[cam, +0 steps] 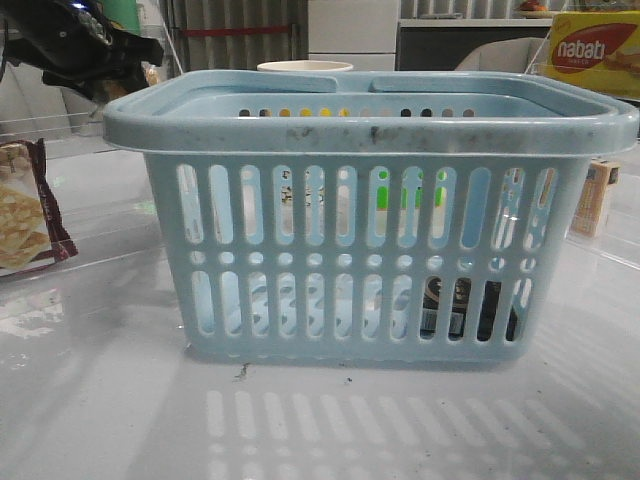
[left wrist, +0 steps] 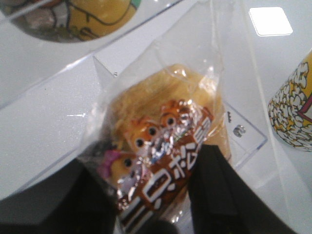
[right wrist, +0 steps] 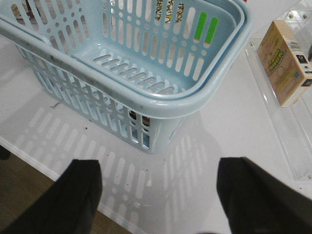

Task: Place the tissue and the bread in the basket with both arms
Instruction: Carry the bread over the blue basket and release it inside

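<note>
The pale blue basket (cam: 370,120) stands in the middle of the table and also shows in the right wrist view (right wrist: 195,97). The tissue, a dark pack (cam: 465,305), shows through the slots at the basket's lower right and seems to lie inside on the floor. The bread (left wrist: 161,122), golden-yellow in clear wrapping, sits between the fingers of my left gripper (left wrist: 151,161), which is shut on its labelled end over a clear tray. My left arm (cam: 80,50) is behind the basket at the far left. My right gripper (right wrist: 161,165) is open and empty over the table's front edge, near a basket corner.
A maroon-edged cracker packet (cam: 25,210) lies at the left. A small tan box (cam: 595,200) stands on a clear tray at the right (right wrist: 285,63). A popcorn cup (left wrist: 292,112) stands near the bread. A yellow nabati box (cam: 590,50) is at the far right.
</note>
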`<state>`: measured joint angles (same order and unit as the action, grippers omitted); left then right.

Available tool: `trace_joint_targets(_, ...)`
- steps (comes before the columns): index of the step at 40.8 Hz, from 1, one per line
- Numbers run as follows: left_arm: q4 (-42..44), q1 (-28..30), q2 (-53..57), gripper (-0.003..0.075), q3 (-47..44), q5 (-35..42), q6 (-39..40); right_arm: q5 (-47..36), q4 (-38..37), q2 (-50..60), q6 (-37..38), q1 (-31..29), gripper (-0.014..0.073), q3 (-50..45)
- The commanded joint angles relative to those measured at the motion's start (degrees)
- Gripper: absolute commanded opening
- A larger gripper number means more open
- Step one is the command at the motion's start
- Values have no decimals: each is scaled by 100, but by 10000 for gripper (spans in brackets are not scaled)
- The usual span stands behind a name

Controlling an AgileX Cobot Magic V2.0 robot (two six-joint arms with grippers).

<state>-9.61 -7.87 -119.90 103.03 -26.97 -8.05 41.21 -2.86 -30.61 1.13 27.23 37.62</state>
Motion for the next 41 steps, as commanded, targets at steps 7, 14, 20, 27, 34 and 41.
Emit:
trace_joint_targets(7, -90, 5, 1181, 155, 240, -296, 48, -392, -96, -11, -6, 8, 592, 156)
trace_joint_targets(14, -102, -57, 1964, 91, 240, -965, 23, -392, -96, -11, -6, 8, 592, 156)
trace_joint_targets(20, -109, -430, 2465, 91, 240, -1643, -603, -392, -96, -11, -6, 8, 592, 156)
trace_joint_targets(27, -109, -1278, 2611, 91, 240, -2248, -1283, -392, -96, -11, -6, 8, 592, 156)
trace_joint_targets(34, -109, -2056, 2396, 121, 220, -2659, -1328, -385, -96, -11, -6, 8, 592, 156)
trace_joint_targets(41, -123, -2483, 2157, 472, 208, -2625, -1313, -385, -96, -11, -6, 8, 592, 156)
